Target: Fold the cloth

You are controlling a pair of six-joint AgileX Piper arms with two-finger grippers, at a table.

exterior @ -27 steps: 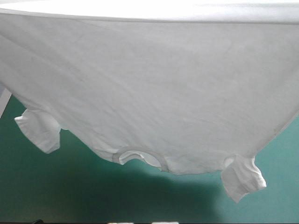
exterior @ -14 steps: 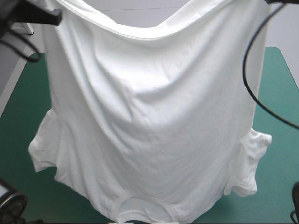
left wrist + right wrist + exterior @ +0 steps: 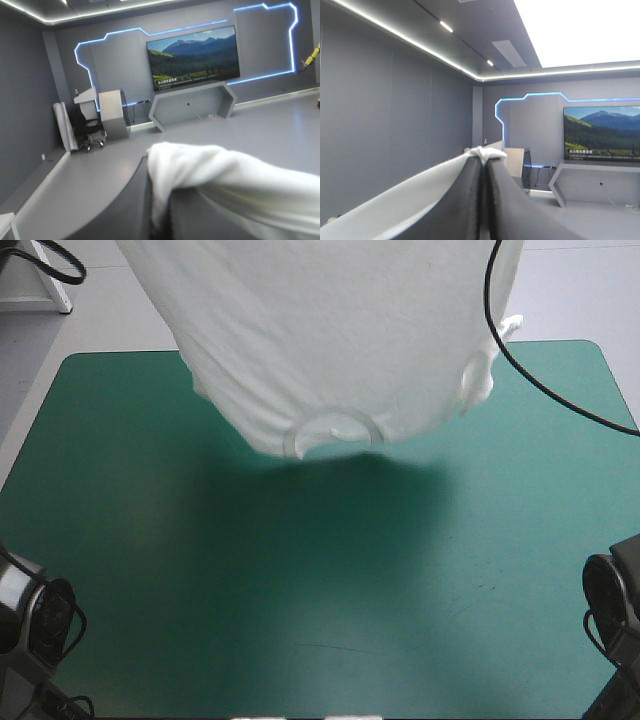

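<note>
White cloth is filling the narrow slit of the left pincer (image 3: 152, 172): its black fingers (image 3: 120, 210) are standing all but closed on an edge of the T-shirt (image 3: 225, 175), which is bulging out past the tips and draping away over one finger. The right pincer (image 3: 484, 167) is likewise clamping the T-shirt (image 3: 390, 207). Its fingers are meeting in a pointed arch with only a small white tuft peeking out at the tips, while a pale band of fabric is running down the outer side of one finger. Both pincers are looking level into the room. From above, the T-shirt (image 3: 330, 330) is hanging below them over the far half of the table (image 3: 320, 620), with the collar (image 3: 335, 430) lowest and one sleeve (image 3: 483, 380) showing on the right pincer's side. Its upper part is running out of the high view, the pincers with it, and whether the collar is touching the teal-green cover is hard to make out.
</note>
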